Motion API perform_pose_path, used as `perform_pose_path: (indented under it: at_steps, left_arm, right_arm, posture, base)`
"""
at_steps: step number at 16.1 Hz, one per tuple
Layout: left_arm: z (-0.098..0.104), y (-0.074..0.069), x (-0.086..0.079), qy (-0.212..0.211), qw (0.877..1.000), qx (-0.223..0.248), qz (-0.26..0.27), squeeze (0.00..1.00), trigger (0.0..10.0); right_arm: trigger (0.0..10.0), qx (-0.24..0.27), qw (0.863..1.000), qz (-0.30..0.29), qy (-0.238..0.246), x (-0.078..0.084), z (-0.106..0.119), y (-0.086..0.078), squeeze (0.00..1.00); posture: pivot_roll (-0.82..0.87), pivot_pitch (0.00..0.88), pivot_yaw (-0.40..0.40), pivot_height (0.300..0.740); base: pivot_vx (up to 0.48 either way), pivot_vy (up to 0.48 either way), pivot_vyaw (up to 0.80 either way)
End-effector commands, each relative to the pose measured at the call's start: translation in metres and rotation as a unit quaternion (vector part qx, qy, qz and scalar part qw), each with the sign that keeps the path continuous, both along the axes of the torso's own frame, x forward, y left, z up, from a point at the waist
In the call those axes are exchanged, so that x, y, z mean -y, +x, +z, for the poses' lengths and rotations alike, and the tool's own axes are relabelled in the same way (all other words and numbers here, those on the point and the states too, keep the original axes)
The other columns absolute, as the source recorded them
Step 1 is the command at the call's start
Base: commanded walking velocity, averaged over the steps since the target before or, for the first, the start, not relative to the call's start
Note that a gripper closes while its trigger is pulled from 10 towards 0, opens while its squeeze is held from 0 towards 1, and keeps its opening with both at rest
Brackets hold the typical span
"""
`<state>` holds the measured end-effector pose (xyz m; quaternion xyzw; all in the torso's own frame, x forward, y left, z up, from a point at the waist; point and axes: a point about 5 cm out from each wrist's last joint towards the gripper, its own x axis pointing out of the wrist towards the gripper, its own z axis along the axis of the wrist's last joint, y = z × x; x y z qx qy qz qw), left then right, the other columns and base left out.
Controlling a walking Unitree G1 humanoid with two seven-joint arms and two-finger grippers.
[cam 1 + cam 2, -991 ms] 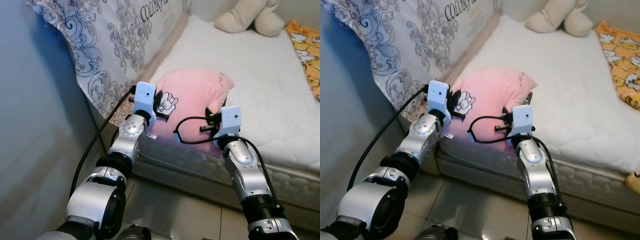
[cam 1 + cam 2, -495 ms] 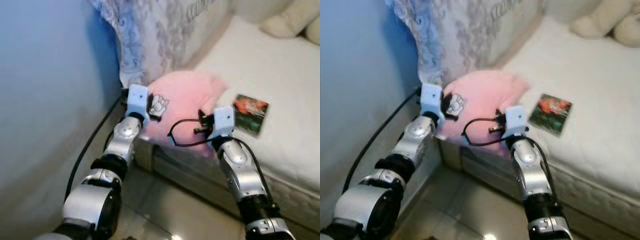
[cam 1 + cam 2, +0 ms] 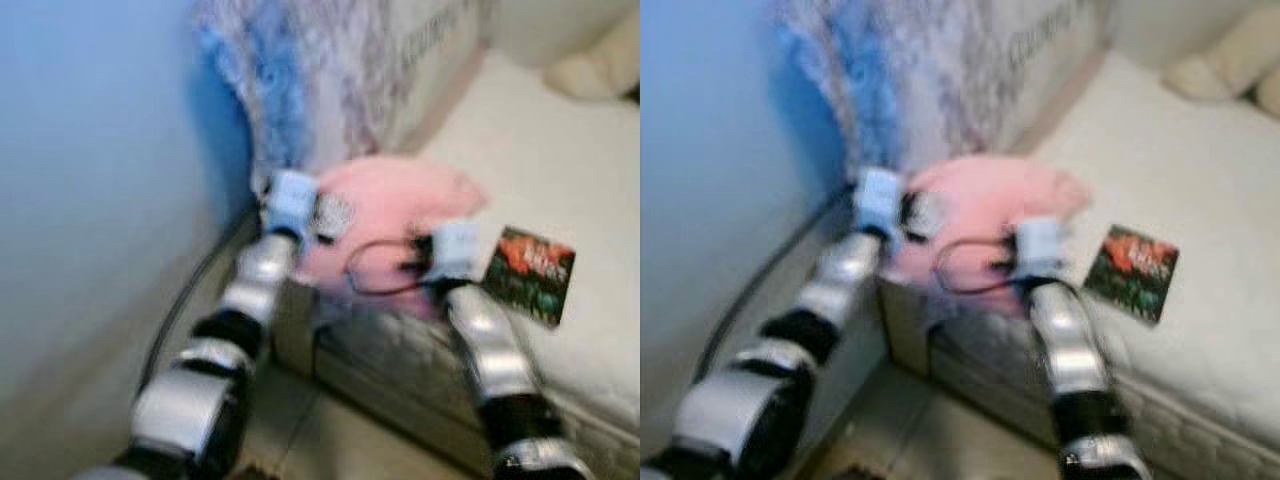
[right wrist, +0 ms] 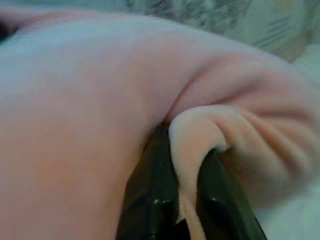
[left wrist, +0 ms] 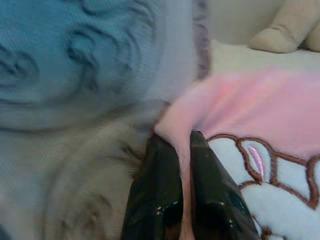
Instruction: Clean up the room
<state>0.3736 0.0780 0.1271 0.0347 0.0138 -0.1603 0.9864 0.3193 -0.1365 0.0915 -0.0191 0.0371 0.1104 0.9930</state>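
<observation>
both tools, left tool [image 5: 182,150] and right tool [image 4: 187,170], i see pinching the soft pink plush cushion [image 3: 395,205] at the white bed's [image 3: 590,200] corner.

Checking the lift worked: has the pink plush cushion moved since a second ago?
Yes. The pink plush cushion moved toward the patterned pillow, uncovering a dark booklet.

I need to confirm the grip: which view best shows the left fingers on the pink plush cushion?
The left wrist view: both fingers pinch a fold of the pink plush cushion. The blurred eye views hide that pinch behind the wrist.
</observation>
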Motion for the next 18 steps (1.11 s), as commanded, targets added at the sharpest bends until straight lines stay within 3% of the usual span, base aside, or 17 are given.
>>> perform_pose_path:
  at_steps: [1,6,9,14,16,18]
  left_arm:
    - [0.016,0.002,0.016,-0.009,0.999,0.032,-0.024,0.0,10.0]
    - [0.016,-0.004,0.029,-0.021,0.997,0.035,-0.061,0.0,10.0]
    - [0.006,-0.011,0.037,-0.03,0.996,0.009,-0.089,0.0,10.0]
    - [-0.012,-0.033,0.048,-0.074,0.986,-0.056,-0.14,0.0,10.0]
    - [-0.004,-0.045,0.05,-0.084,0.98,-0.056,-0.169,0.0,10.0]
    - [0.015,-0.035,0.042,-0.089,0.989,-0.025,-0.111,0.0,10.0]
  right_arm:
    - [10.0,0.028,0.999,-0.014,-0.013,0.012,0.011,0.004,0.0]
    - [10.0,0.031,0.999,-0.012,-0.017,0.013,0.01,-0.002,0.0]
    - [10.0,0.015,1.0,0.009,-0.019,0.01,0.003,-0.008,0.0]
    - [10.0,-0.063,0.993,0.1,0.003,-0.004,-0.018,-0.028,0.0]
    - [10.0,-0.077,0.988,0.133,0.006,0.003,-0.011,-0.038,0.0]
    - [10.0,-0.048,0.996,0.074,-0.014,0.026,0.003,-0.022,0.0]
  posture:
    - [-0.02,0.0,0.003,0.74]
    - [-0.02,0.0,0.008,0.74]
    - [-0.02,0.0,0.009,0.74]
    - [-0.01,0.0,0.001,0.74]
    - [0.0,0.0,-0.008,0.74]
    - [0.01,0.0,-0.012,0.74]
  base:
    - [0.45,0.0,0.0]
    - [0.43,-0.048,-0.59]
    - [0.37,-0.299,-0.24]
    - [0.322,-0.35,0.0]
    - [0.306,-0.368,0.0]
    - [0.306,-0.368,0.0]
